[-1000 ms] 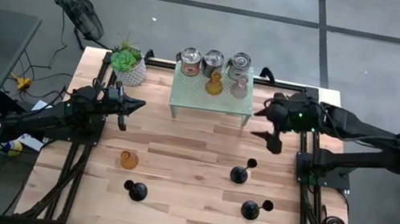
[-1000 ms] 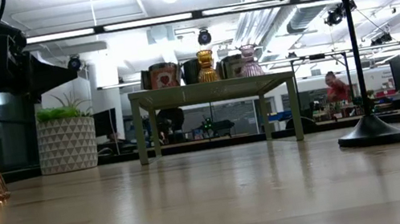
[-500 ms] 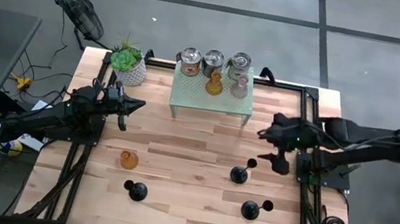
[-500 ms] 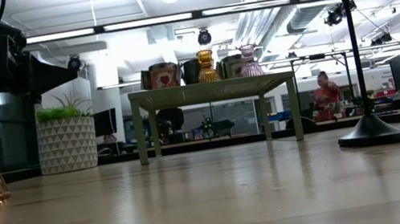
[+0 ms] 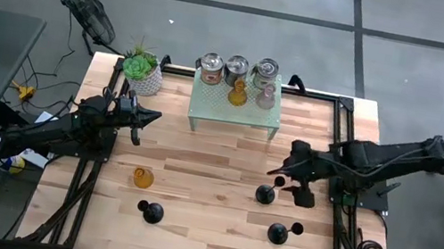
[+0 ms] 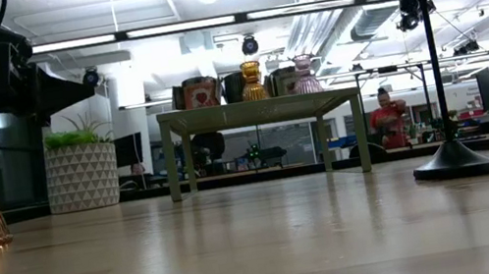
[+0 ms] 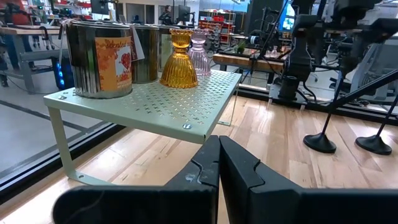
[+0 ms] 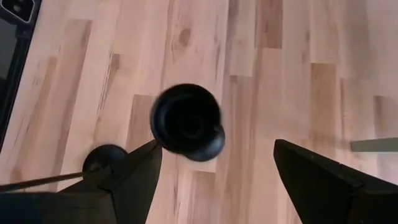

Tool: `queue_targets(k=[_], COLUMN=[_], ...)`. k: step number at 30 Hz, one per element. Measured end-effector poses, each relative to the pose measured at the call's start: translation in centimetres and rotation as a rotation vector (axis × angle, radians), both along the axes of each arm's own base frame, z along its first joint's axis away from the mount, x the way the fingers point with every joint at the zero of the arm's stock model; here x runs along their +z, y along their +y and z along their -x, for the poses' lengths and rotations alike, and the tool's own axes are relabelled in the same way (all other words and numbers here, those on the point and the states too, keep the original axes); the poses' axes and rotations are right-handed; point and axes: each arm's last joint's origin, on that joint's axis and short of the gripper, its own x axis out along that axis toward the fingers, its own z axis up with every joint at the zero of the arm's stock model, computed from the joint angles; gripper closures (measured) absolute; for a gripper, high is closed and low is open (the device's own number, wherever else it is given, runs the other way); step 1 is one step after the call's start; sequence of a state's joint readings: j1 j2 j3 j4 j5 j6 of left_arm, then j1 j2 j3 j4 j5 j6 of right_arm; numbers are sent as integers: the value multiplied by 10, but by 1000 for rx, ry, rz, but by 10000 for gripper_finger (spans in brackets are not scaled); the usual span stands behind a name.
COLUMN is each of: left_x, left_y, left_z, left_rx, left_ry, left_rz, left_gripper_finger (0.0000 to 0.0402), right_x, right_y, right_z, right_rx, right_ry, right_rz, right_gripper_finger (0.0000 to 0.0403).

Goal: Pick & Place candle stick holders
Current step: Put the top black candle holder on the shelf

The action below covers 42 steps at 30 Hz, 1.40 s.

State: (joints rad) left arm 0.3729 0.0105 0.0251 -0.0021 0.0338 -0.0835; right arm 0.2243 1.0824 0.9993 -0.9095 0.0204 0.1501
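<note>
My right gripper [image 5: 287, 181] hangs open, tipped downward, over the top of a black stemmed candle stick holder [image 5: 264, 195] that stands on its round base right of the table's middle. In the right wrist view its cup [image 8: 186, 121] lies ahead between my fingers, closer to one of them, with no contact that I can see. Two more black holders [image 5: 152, 212] [image 5: 278, 233] stand near the front, and an amber one [image 5: 143, 177] at the left. Three silver cups [image 5: 236, 68], an amber holder [image 5: 238, 94] and a pink holder [image 5: 265, 97] stand on the green shelf [image 5: 232, 119]. My left gripper [image 5: 149, 117] waits shut at the left.
A white pot with a green plant [image 5: 142, 73] stands at the far left corner beside the shelf. Bare wood lies between the shelf and the black holders. A person in red [image 6: 386, 118] moves in the room beyond the table.
My right gripper has swung from beside the shelf's right end toward the table's near edge and downward, tipping further down, and now hangs over the black holder's top. It has stayed open.
</note>
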Motion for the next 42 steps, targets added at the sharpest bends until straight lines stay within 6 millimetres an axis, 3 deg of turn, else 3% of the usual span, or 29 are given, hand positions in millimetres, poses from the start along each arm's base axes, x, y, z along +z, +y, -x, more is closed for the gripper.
queue_targets(k=[7, 19, 42], left_x=[0, 0, 0], left_y=[0, 0, 0], left_z=[0, 0, 0], left_rx=[0, 0, 0], left_ry=[0, 0, 0], left_rz=[0, 0, 0], left_gripper_finger=[402, 402, 402], right_x=[-5, -4, -4], right_y=[7, 7, 8], right_z=[-14, -15, -15], right_rx=[21, 11, 28], right_ry=[-26, -39, -36], right_rz=[-15, -11, -31], right_gripper_finger=[102, 108, 249])
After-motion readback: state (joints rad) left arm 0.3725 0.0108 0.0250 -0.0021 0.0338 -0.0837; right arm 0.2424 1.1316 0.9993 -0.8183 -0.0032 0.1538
